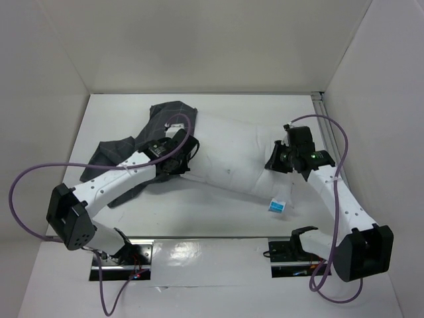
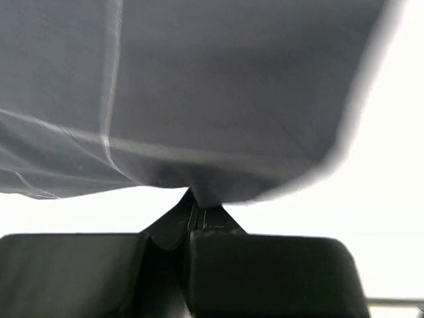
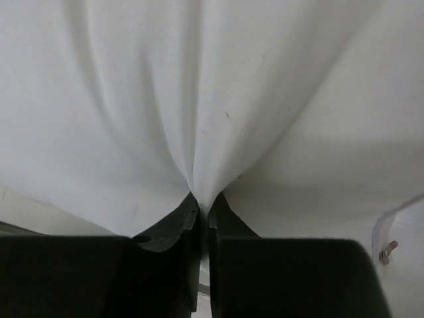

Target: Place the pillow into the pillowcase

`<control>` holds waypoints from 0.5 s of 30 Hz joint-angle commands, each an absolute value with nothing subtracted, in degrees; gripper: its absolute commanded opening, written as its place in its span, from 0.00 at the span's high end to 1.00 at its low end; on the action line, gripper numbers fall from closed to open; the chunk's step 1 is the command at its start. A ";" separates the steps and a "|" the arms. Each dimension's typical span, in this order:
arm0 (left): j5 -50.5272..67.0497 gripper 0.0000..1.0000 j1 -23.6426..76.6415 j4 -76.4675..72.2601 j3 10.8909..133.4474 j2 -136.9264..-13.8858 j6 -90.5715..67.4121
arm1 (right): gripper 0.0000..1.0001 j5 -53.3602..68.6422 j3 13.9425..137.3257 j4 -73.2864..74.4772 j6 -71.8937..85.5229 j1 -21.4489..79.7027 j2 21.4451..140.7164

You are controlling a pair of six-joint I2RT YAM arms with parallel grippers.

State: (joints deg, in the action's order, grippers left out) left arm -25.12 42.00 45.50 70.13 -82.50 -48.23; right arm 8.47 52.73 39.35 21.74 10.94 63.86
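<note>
1. The pillow lies on the table, slanting from the far centre toward the near right.
2. Its blue-and-white tag shows at the pillow's near right edge.
3. The pillowcase lies crumpled on the left half of the table, and one fold rises toward the far side. It meets the pillow's left end. The left arm covers the junction, so it cannot be told whether any of the pillow is inside the case.
4. Left gripper: the jaws are pressed together and pinch a fold of the pillowcase. In the left wrist view, the dark grey cloth with thin light lines spreads upward from the fingertips.
5. Right gripper: the jaws are almost together and pinch a pleat of the pillow's white fabric. In the right wrist view, creases fan out from the pinch point.
6. In the top view, the left gripper sits at the pillow's left end, where the pillowcase meets it. The right gripper sits at the pillow's right end.
7. The two grippers are well apart, with the pillow's body between them.
</note>
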 commanded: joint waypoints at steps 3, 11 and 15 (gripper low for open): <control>-16.62 1.00 47.88 41.05 83.02 -86.12 -43.51 | 1.00 23.19 50.36 25.51 28.73 12.38 65.56; 2.81 1.00 50.37 36.39 107.72 -96.41 -36.66 | 1.00 22.16 58.60 16.79 36.74 15.64 67.67; 2.12 1.00 46.86 43.22 126.26 -101.68 -32.61 | 1.00 18.12 67.93 22.93 33.58 15.64 66.37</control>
